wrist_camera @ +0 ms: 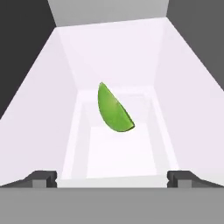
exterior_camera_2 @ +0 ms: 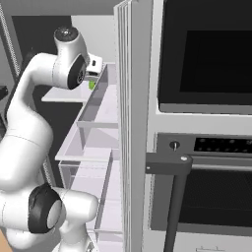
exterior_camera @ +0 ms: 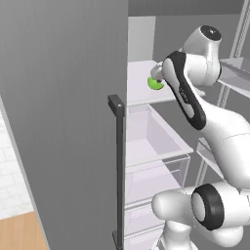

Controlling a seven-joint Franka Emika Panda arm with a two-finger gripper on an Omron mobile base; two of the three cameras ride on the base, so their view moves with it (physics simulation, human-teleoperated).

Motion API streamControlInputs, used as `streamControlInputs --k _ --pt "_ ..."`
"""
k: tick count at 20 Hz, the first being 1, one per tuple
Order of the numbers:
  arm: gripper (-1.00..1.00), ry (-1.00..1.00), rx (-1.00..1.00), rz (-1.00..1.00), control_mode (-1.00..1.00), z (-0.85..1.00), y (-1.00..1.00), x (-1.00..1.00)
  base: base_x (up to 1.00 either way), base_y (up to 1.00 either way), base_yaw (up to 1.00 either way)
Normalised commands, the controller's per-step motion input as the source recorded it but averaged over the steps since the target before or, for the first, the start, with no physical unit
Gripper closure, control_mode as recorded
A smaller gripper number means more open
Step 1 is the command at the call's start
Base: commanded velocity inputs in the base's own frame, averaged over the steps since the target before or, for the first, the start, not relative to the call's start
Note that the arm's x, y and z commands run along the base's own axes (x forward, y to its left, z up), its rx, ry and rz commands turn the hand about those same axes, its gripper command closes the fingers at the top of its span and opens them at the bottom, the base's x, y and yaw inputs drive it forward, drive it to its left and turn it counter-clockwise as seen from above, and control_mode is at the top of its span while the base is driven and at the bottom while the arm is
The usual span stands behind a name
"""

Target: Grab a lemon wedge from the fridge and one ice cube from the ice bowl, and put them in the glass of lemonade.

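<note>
Gripper [wrist_camera: 112, 177]: jaws spread to full width, both dark square fingertips [wrist_camera: 41, 178] well apart at the bottom of the hand view. Nothing is held or touched; clear space lies between the tips and the lemon wedge [wrist_camera: 113, 109].

Lemon wedge: bright lime-green, smooth and matte, one edge straight and the other curved, tilted diagonally. It sits on a white shelf [exterior_camera: 141, 83] inside the fridge [exterior_camera: 63, 112], ahead of the gripper and roughly centred between the fingertips.

Shelf: glossy white with a faintly raised border. Below it, clear thin-walled drawers [exterior_camera: 156, 141] stand pulled out.

Fridge door: flat matte grey panel, swung open, carrying a long dark square-section bar handle [exterior_camera: 118, 171]. A dark-glass oven [exterior_camera_2: 206, 98] adjoins in the right base view.
</note>
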Motion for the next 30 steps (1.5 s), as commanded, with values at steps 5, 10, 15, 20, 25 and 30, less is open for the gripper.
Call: streamControlInputs --k 5,10,15,20,25,30 --pt "-1.0 -0.04 -0.04 0.0 -1.0 -0.37 0.08 0.27 0.0 0.0 0.0" --pt "-1.0 -0.04 -0.05 0.0 -1.0 -0.54 0.15 0.46 0.0 0.0 0.0" --pt "-1.0 -0.03 -0.02 0.0 -1.0 -0.21 0.03 0.3 0.0 0.0 0.0" --pt "-1.0 -0.02 0.0 0.0 -1.0 0.03 0.0 0.24 0.0 0.0 0.0" --pt "-1.0 0.0 0.0 0.0 -1.0 0.08 0.0 0.27 0.0 0.0 0.0" --pt "-1.0 0.09 0.01 0.06 -1.0 0.08 -0.11 0.23 0.0 0.0 0.0"
